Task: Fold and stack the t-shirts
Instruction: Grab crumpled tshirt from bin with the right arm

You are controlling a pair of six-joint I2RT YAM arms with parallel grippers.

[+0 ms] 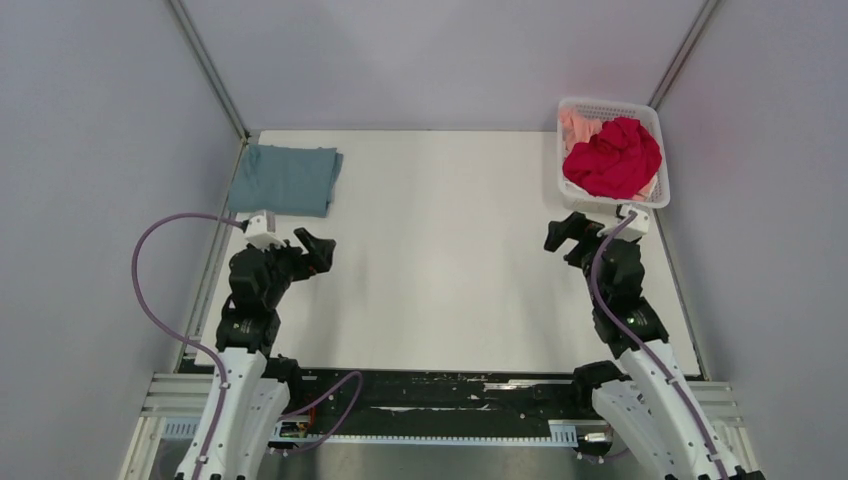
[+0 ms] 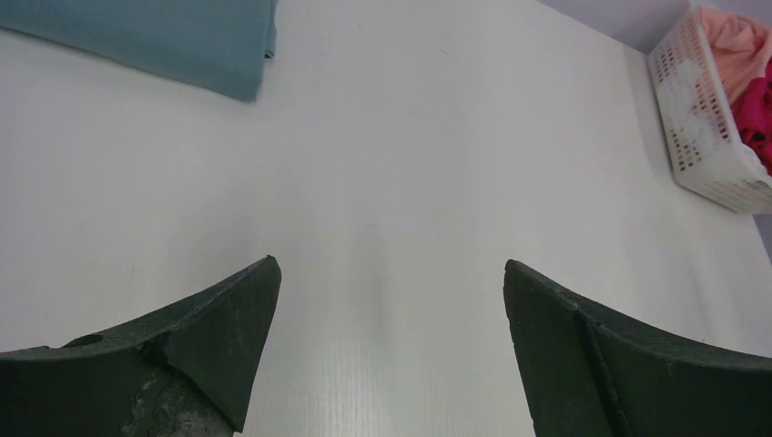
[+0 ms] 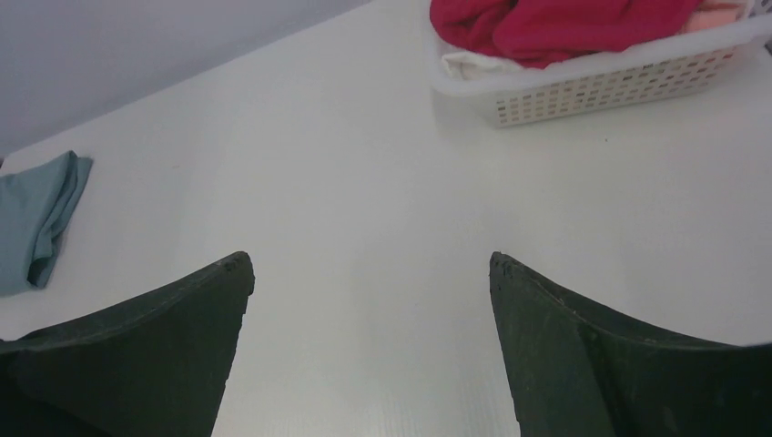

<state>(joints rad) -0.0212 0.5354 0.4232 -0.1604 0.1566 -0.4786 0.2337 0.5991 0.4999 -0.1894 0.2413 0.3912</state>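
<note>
The dusty blue-grey t-shirt lies folded flat at the table's far left corner; it also shows in the left wrist view and the right wrist view. The crimson red t-shirt lies crumpled in the white mesh basket at the far right, on top of the salmon pink t-shirt. The red shirt shows in the right wrist view. My left gripper is open and empty over bare table, near the blue-grey shirt. My right gripper is open and empty just in front of the basket.
The white table is bounded by grey walls at the back and both sides, with metal posts in the far corners. A black rail runs along the near edge between the arm bases.
</note>
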